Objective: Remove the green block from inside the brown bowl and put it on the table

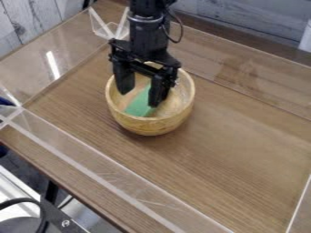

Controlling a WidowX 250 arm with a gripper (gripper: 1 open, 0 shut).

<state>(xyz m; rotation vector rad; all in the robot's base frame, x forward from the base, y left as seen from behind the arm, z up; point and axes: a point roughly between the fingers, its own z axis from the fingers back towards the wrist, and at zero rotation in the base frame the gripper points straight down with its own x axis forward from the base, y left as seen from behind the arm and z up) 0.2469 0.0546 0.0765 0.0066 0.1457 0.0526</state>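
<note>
End effector is wide open, holding nothing, straddling the green block lying in the brown bowl, so if it's off-center a finger could land on the block or just tip the bowl on the surface.

The round light-tan wooden bowl looks smooth and matt. The small bright green block inside has a plain, plastic-like surface. The brown wood-grain tabletop is bordered by glossy clear acrylic walls.
</note>
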